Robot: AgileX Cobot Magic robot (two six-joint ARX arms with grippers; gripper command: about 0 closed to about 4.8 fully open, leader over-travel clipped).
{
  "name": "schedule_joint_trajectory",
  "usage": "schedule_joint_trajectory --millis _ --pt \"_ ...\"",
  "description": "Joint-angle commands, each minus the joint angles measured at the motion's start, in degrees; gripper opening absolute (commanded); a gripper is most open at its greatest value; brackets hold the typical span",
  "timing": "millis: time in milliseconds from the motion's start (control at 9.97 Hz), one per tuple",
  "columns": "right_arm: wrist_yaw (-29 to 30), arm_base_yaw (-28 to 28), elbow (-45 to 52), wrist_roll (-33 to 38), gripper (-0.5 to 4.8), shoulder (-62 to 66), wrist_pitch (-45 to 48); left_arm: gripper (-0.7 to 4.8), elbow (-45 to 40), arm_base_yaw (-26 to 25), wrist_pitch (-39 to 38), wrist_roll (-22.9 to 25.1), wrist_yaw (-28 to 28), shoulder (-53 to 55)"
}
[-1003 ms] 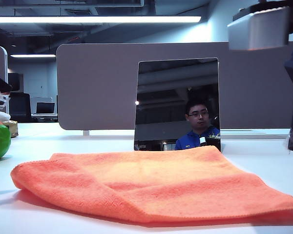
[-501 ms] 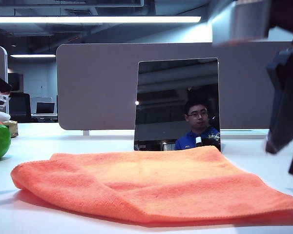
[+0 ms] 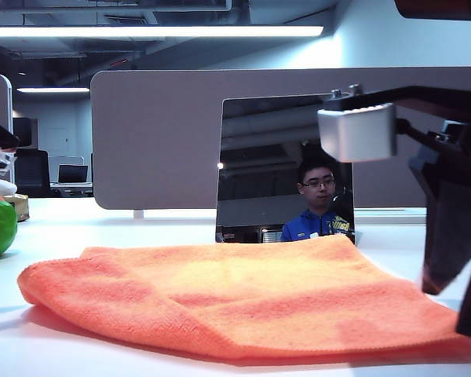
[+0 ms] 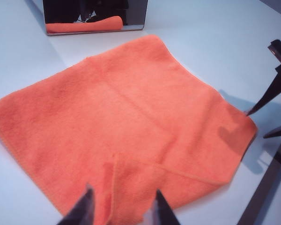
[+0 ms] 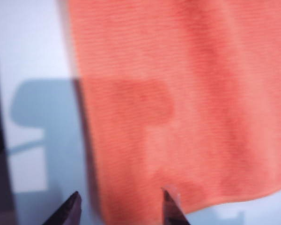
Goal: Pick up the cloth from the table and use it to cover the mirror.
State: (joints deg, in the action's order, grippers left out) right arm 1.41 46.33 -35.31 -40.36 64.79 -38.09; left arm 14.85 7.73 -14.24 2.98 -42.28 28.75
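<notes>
Here the cloth lies spread flat on the table, its far edge just in front of the upright mirror.

The right gripper hangs above the cloth's edge on the right of the exterior view. Its jaws stand apart with nothing between them; one fingertip sits over orange fabric, the other over bare table just beside the hem. Its shadow falls across both cloth and table beneath it.

The left gripper hovers short of the near side of the cloth, jaws likewise parted and empty. Ahead of it a corner of the cloth is folded over onto itself. The mirror stands well beyond this gripper, on the cloth's opposite side.
</notes>
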Motion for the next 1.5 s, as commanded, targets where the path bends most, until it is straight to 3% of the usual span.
schedule_joint_trajectory --millis 100,902,1203,1504 --pt "-2.0 -0.3 -0.2 -0.1 2.21 0.3 3.3 1.61 0.2 0.0 0.7 0.0 -0.3 0.0" --pt "-5.6 -0.1 -0.2 1.4 2.21 8.5 4.1 1.60 0.2 0.0 0.7 0.0 -0.3 -0.1" --pt "-6.0 4.2 -0.5 4.2 2.26 1.6 3.6 1.60 0.2 0.0 0.7 0.0 -0.3 -0.1" --pt "-6.5 4.9 -0.5 6.0 2.26 -2.1 -2.0 1.60 0.2 0.0 0.7 0.0 -0.2 -0.1"
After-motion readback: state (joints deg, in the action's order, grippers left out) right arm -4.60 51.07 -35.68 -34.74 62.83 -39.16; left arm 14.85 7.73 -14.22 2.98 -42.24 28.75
